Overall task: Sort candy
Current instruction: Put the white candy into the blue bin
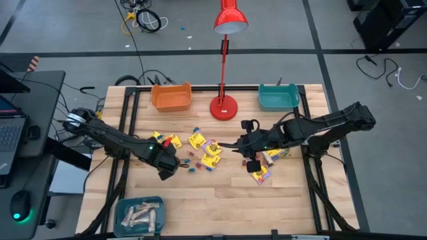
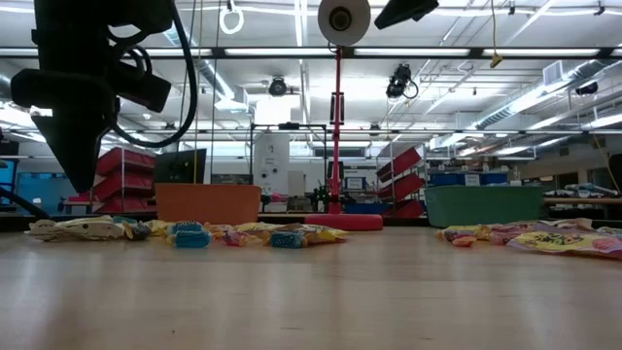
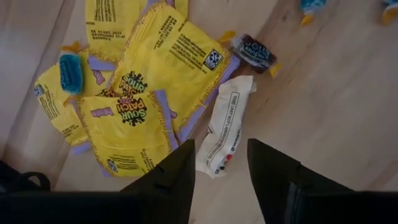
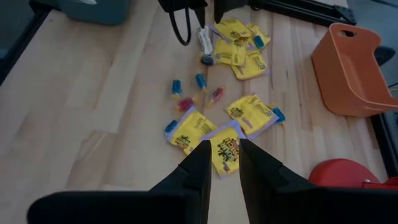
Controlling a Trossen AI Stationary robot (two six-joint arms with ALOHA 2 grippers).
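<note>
Left tool hangs low over the surface, fingers parted, empty; right tool reaches inward, fingers narrowly apart.

Candy lies scattered mid-table between the left hand and right hand.

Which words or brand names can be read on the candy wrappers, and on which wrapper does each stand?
"SOUR PATCH": yellow packet beside the left gripper, logo upright.
"JOLLY RANCHER", partly legible: small dark candy.
White bar wrapper: small print, too blurred to read.
Fine print on the yellow packets: partly legible; date on the larger one: too small to read.
</note>
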